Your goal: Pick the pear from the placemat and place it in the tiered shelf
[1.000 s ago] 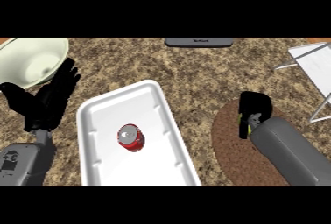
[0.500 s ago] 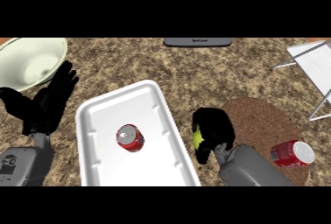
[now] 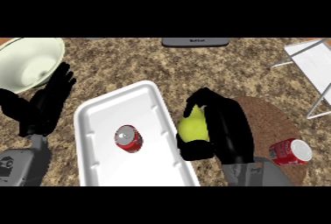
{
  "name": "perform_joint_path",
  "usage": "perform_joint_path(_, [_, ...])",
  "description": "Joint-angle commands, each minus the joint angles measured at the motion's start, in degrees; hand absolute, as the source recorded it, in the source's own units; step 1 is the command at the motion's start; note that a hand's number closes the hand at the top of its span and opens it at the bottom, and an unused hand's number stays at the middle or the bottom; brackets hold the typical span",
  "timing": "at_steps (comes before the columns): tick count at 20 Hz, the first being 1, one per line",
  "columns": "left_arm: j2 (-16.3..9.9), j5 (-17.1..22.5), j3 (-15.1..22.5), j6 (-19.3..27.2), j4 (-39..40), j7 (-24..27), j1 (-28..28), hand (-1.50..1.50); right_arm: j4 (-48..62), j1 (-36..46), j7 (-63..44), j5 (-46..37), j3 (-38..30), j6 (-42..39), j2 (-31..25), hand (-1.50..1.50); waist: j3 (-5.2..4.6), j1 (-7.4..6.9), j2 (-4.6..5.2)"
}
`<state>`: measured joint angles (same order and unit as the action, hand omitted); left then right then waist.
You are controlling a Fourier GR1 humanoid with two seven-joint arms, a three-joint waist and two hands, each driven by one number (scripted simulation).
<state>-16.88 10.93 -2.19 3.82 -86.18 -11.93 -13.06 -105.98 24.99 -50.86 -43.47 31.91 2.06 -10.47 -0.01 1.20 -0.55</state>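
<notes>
No brand or label text is legible: the dark object [image 3: 195,42] at the top edge carries a light marking too small to read, and the red cans show no readable print. The right hand [image 3: 223,127] has its fingers and thumb curled round the yellow-green pear [image 3: 191,127], which sits between them at the left edge of the brown placemat [image 3: 271,118], just beside the right rim of the white tray [image 3: 103,109]. The hand covers part of the pear, so only its left face is visible. One red can [image 3: 128,138] lies inside the tray near its middle; a second red can [image 3: 290,152] lies on the placemat to the right of the right forearm. The left hand [image 3: 47,105] shows at the left with fingers straight and spread, pointing up, beside the tray. A pale bowl [image 3: 29,61] is cut off at the upper left. The tiered shelf [image 3: 310,61], white with thin legs, is cut off at the upper right, well apart from the pear. The tabletop [image 3: 129,61] is speckled brown stone
</notes>
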Motion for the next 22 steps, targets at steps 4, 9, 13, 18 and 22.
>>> perform_joint_path(4, [2.03, -2.21, 1.47, 2.50, -0.34, -1.89, -2.66, 0.00, -16.04, 1.82, -6.63, -2.31, -10.34, -2.62, -2.71, 1.50, 0.01, -0.34, 0.38])
perform_joint_path(9, [3.06, -2.45, 1.13, 1.52, 0.47, 1.13, -0.14, 0.00, -20.96, 7.30, -12.88, 0.77, -19.56, -12.27, -5.74, 1.50, -0.02, -0.67, 0.40])
perform_joint_path(13, [1.12, -1.61, 0.06, 0.85, -0.72, -3.01, -3.26, 0.00, -17.20, 10.78, -11.33, 4.96, -28.84, -16.56, -11.38, 1.50, -0.01, -0.63, 0.45])
perform_joint_path(18, [1.38, -1.42, -0.32, -0.49, 1.33, -1.95, -4.16, 0.00, -11.93, 11.40, -7.18, 11.56, -40.01, -18.13, -16.86, 1.50, 0.00, -0.62, 0.56])
perform_joint_path(22, [3.97, -2.70, 1.11, 0.70, -1.19, 0.64, 1.46, 0.00, -8.79, 10.48, -4.31, 14.90, -47.52, -20.16, -22.22, 1.50, 0.01, -0.83, 0.45])
